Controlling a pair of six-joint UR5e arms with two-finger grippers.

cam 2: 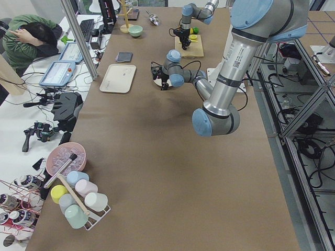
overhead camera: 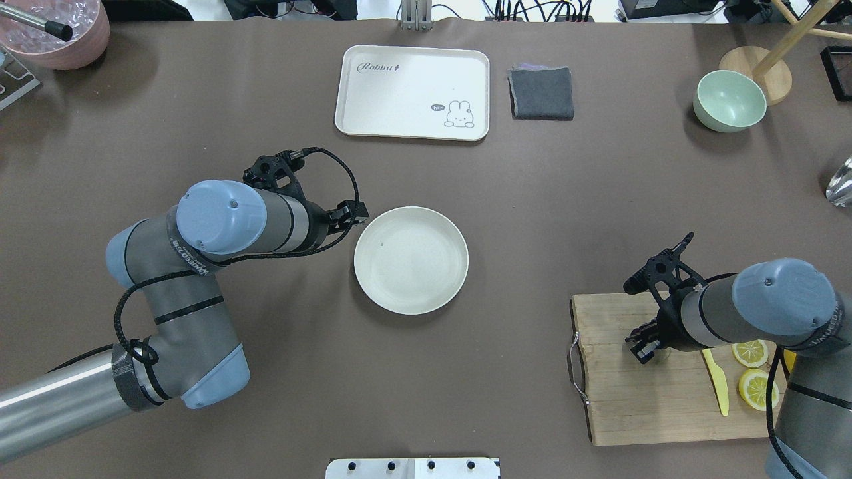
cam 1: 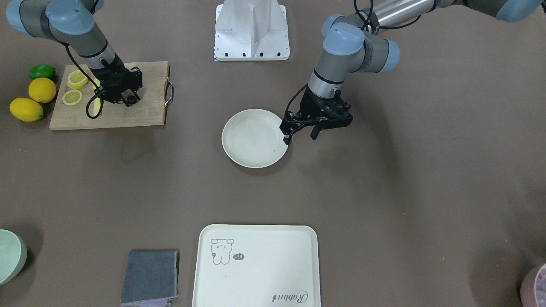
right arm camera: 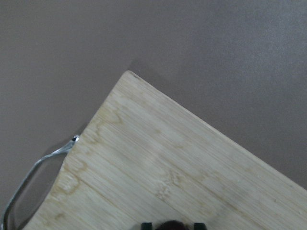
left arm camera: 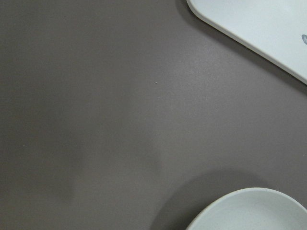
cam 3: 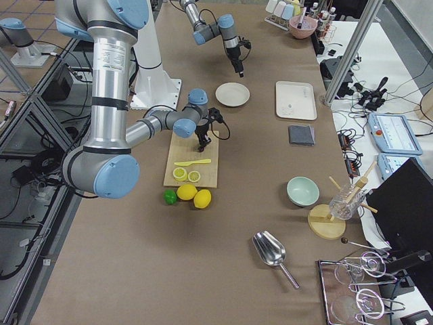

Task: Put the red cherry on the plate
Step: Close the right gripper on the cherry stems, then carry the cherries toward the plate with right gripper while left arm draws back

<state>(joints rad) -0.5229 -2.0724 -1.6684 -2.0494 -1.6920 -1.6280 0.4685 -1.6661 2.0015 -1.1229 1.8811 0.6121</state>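
The red cherry (cam 1: 133, 100) is a tiny dark glossy fruit on the wooden cutting board (cam 1: 140, 115). My right gripper (cam 1: 130, 99) is closing on it. In the right wrist view the cherry (right arm camera: 169, 225) shows at the bottom edge, filling the gap between the two fingertips. The round cream-white plate (cam 1: 251, 138) lies at the table's middle with nothing on it. My left gripper (cam 1: 300, 136) hangs open beside the plate's rim, holding nothing. The left wrist view catches only a part of the plate (left arm camera: 249, 211).
Lemon slices (cam 1: 77, 79) and a yellow knife (overhead camera: 717, 382) lie on the board, with whole lemons (cam 1: 25, 108) and a lime (cam 1: 42, 71) beside it. Across the table are a cream tray (overhead camera: 399, 86), a grey cloth (overhead camera: 540, 93) and a green bowl (overhead camera: 729, 100).
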